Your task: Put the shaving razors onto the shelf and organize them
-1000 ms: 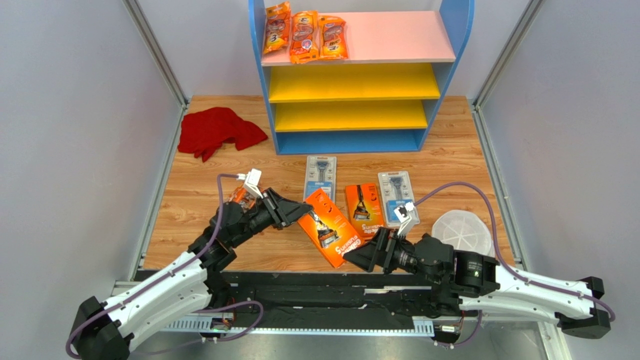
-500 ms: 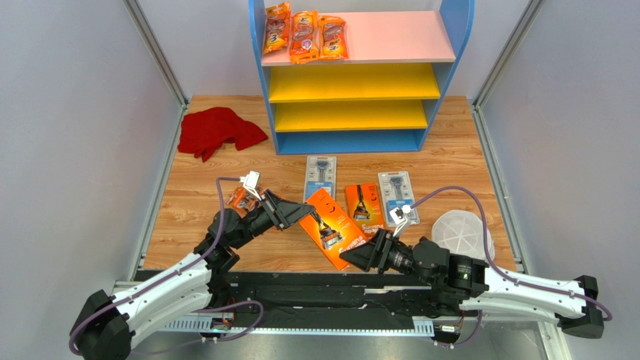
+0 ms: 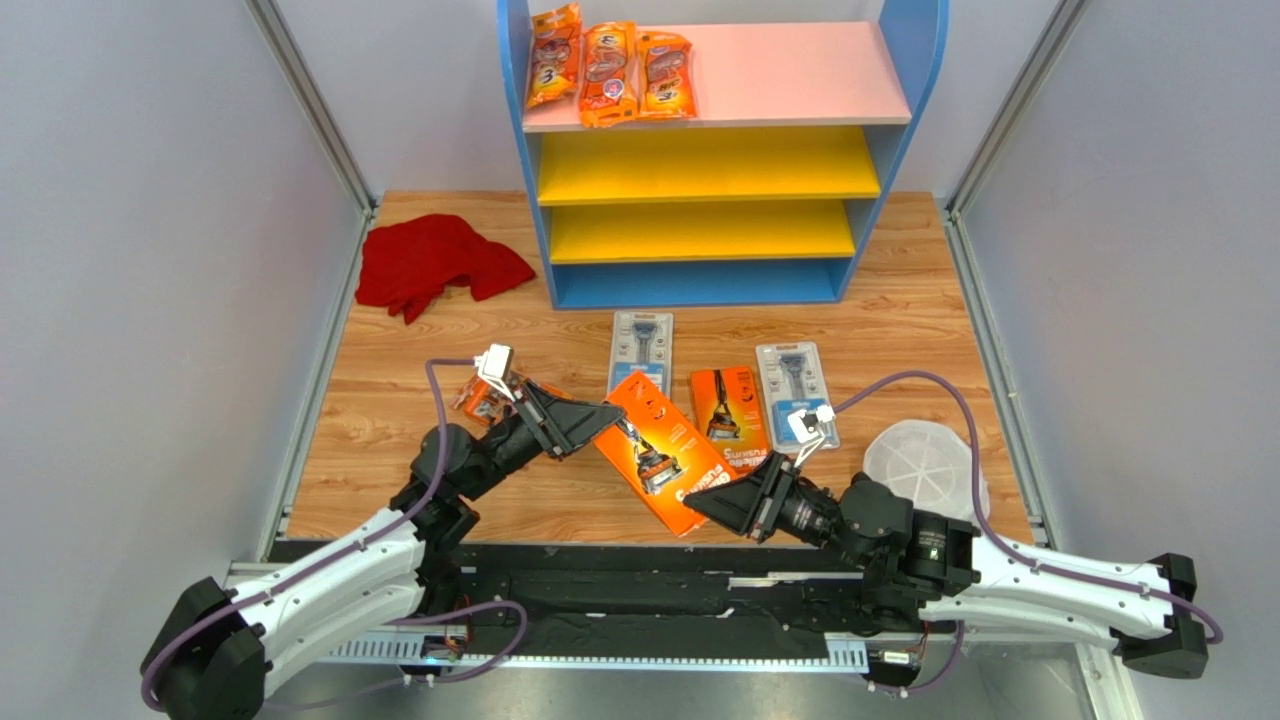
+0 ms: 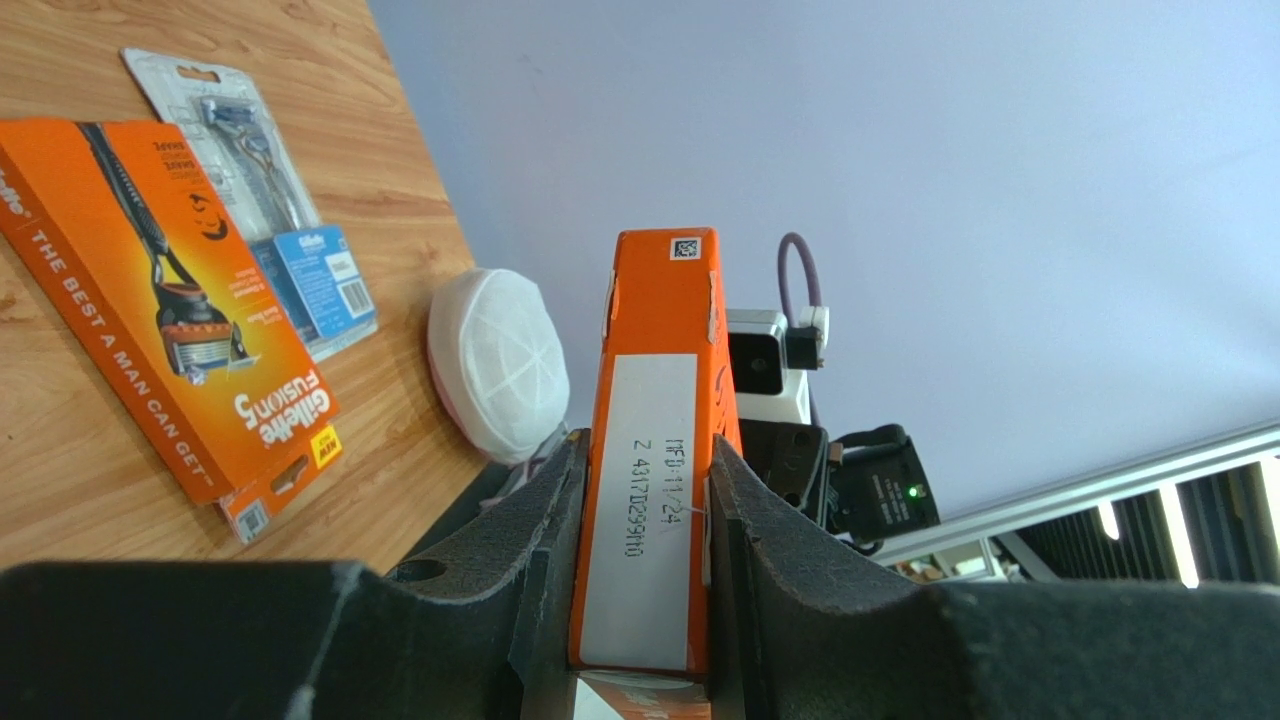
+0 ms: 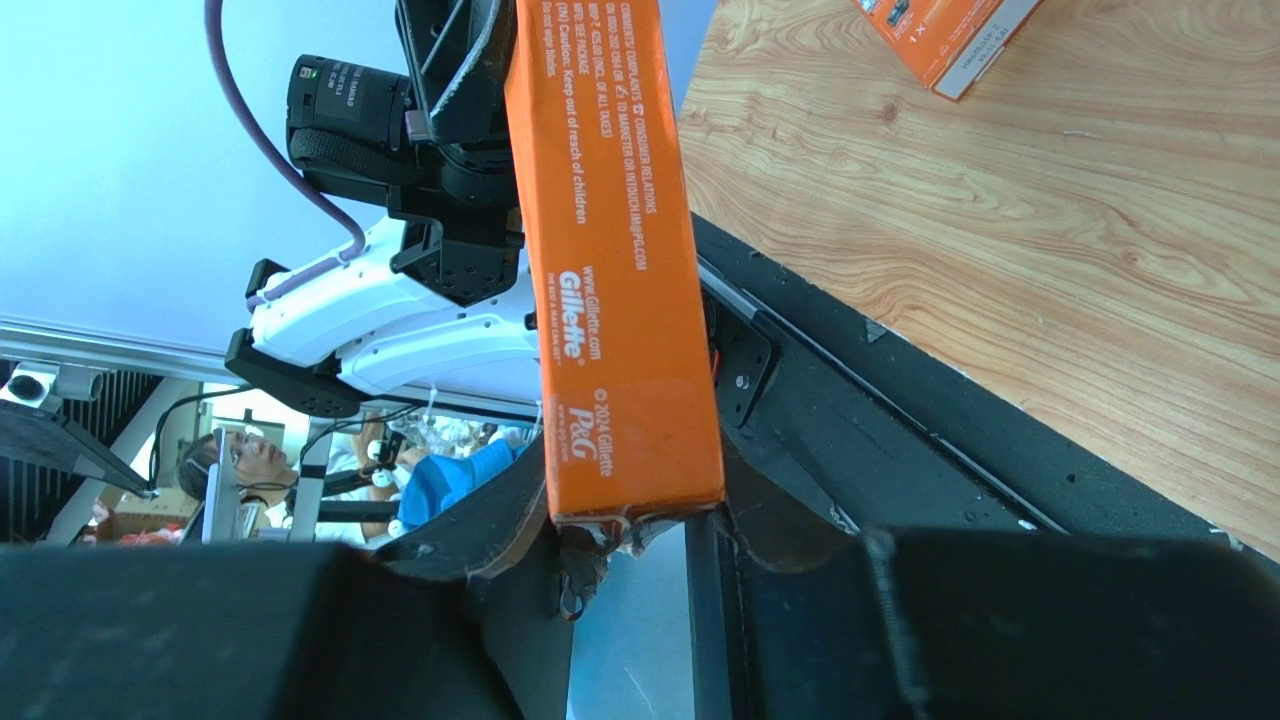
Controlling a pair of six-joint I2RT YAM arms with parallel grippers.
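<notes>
left gripper [image 3: 579,425] clamps orange box [image 3: 661,450] | right gripper [image 3: 732,498] grips it too (arms angled inward)

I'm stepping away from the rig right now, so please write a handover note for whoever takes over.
Left gripper: shut on one end of the large orange box.
Right gripper: shut on its other end.
Done: three orange bags on the pink top board of the shelf.
Left: the held box, plus the smaller orange box, two blister cards and an orange pack by the left arm, on the table.
</notes>
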